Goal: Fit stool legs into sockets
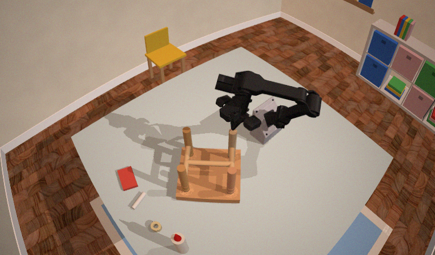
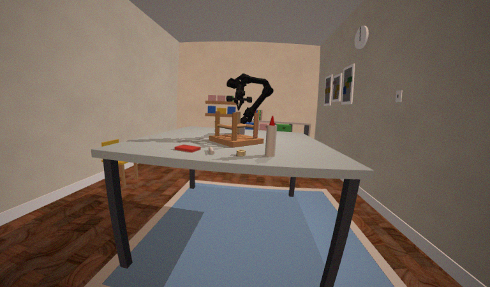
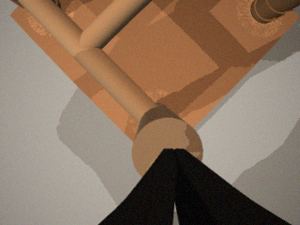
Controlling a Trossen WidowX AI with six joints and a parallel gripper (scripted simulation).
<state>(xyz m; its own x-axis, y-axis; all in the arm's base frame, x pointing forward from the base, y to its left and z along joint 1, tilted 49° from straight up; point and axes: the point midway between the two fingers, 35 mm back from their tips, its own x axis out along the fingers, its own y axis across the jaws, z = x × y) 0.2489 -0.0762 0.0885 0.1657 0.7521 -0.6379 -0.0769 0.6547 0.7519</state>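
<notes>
Seating step: black parallel-jaw gripper, clenched empty, poised atop round wooden leg at frame centre; next, judged, press down.

A child's playroom: a small yellow chair, a cube shelf of coloured bins, wood floor, blue rug.

Four upright legs and their cross rungs fence in the seat of the overturned stool, leaving narrow gaps between posts. The closed gripper hangs just above the far-right leg. A red block, dowel, ring and glue bottle dot the near-left table.
</notes>
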